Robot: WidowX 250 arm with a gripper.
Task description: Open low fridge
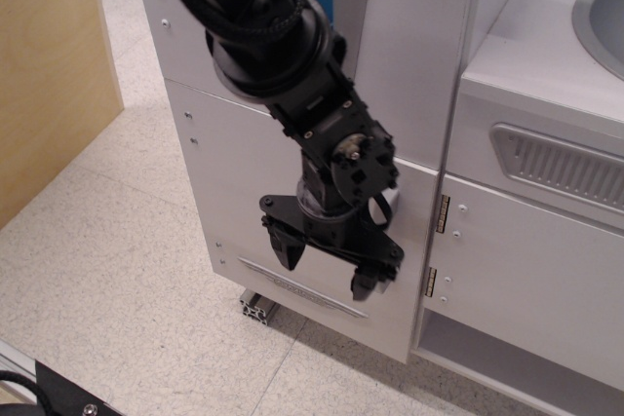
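Closest to the camera is the black robot arm, with a wood panel (pixel 49 65) off to the left. Then the black gripper (pixel 327 268) pointing down, fingers spread apart with nothing between them, right in front of the lower part of the fridge door (pixel 244 182). The trim strip (pixel 292 287) runs just under the fingertips. The handle's mostly hidden behind the wrist. Further right sits the vent door (pixel 556 168), and up top a sink (pixel 604 17).
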